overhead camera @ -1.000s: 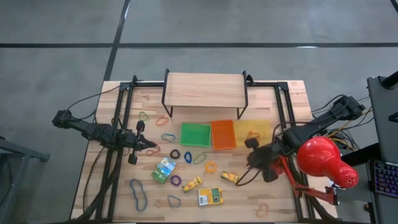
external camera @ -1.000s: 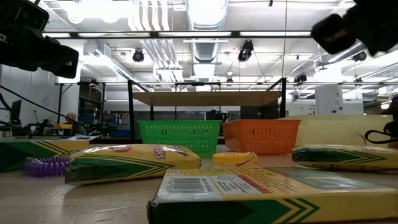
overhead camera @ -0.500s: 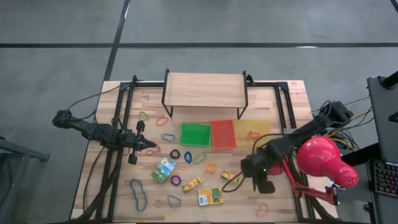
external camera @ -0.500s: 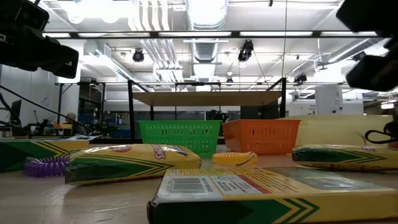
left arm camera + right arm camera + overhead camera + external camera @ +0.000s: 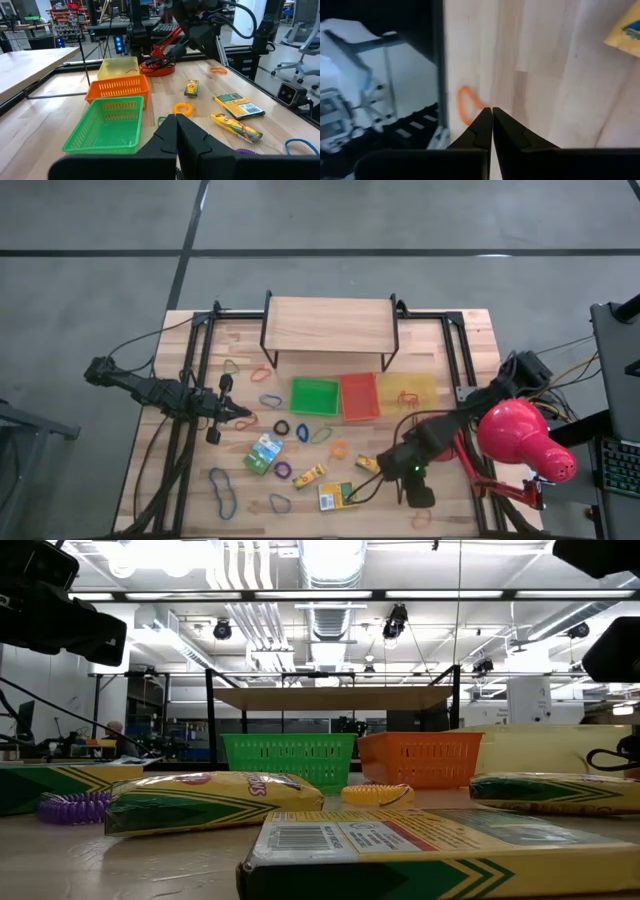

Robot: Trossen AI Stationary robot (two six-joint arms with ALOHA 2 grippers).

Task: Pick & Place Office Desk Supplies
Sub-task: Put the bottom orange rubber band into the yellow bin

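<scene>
Several yellow and green printed boxes lie flat on the table: one (image 5: pixel 264 452), one (image 5: pixel 309 475), one (image 5: pixel 338 496) and one (image 5: pixel 370 466). Thin rubber bands are scattered about, among them a blue one (image 5: pixel 222 490) and an orange one (image 5: pixel 422 516) by the near right edge. My right gripper (image 5: pixel 421 500) is shut and hangs just above and beside that orange band (image 5: pixel 464 107), its tips (image 5: pixel 491 109) clear of it. My left gripper (image 5: pixel 243 418) waits shut over the table's left side, its tips (image 5: pixel 176 118) holding nothing.
Green tray (image 5: pixel 314 396), orange tray (image 5: pixel 358 396) and yellow tray (image 5: pixel 405 392) stand in a row in front of a wooden shelf (image 5: pixel 330 325). A big red lamp (image 5: pixel 520 435) sits at the right edge, close to my right arm. The table's near edge (image 5: pixel 440 75) lies just beyond the orange band.
My right gripper has swung from beside the yellow tray toward the table's near edge, past the small yellow box, and has come down by the orange band at the near right. Its fingers have closed. The left arm has kept still.
</scene>
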